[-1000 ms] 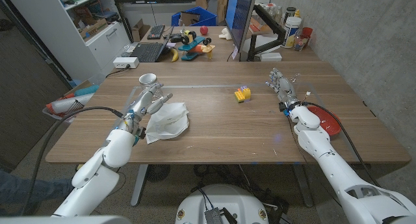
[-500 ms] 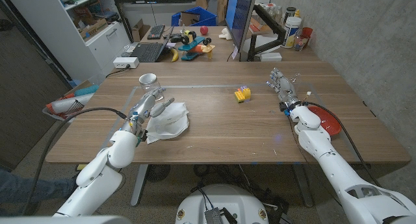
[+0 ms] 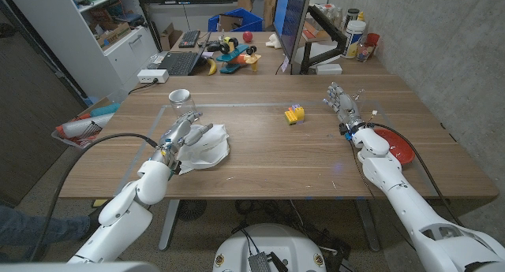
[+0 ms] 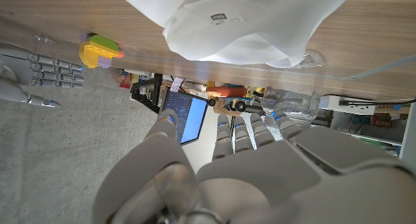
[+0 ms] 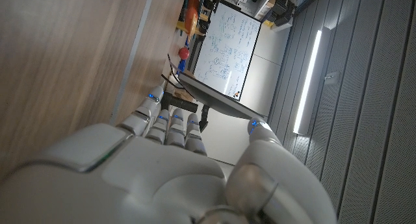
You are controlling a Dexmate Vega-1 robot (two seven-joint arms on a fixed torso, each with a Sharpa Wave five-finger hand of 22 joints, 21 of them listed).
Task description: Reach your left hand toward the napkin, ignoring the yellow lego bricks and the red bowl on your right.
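A crumpled white napkin (image 3: 209,146) lies on the wooden table (image 3: 268,158) at the left. My left hand (image 3: 181,137) is at its left edge, fingers apart and stretched over the napkin's rim, holding nothing. In the left wrist view the napkin (image 4: 247,23) is just beyond my fingertips (image 4: 250,130). The yellow lego bricks (image 3: 294,114) sit mid-table, also seen as lego bricks (image 4: 99,49) in that wrist view. My right hand (image 3: 342,103) stands open, fingers spread, right of the bricks. The red bowl (image 3: 399,148) lies beside my right forearm.
A clear glass (image 3: 180,98) stands just beyond my left hand, near the napkin's far side. A laptop (image 3: 175,63), toys and boxes crowd a second table behind. A monitor arm (image 3: 327,43) is at the back right.
My left hand has moved down, its fingers overlapping the napkin's left rim. The right arm stayed still.
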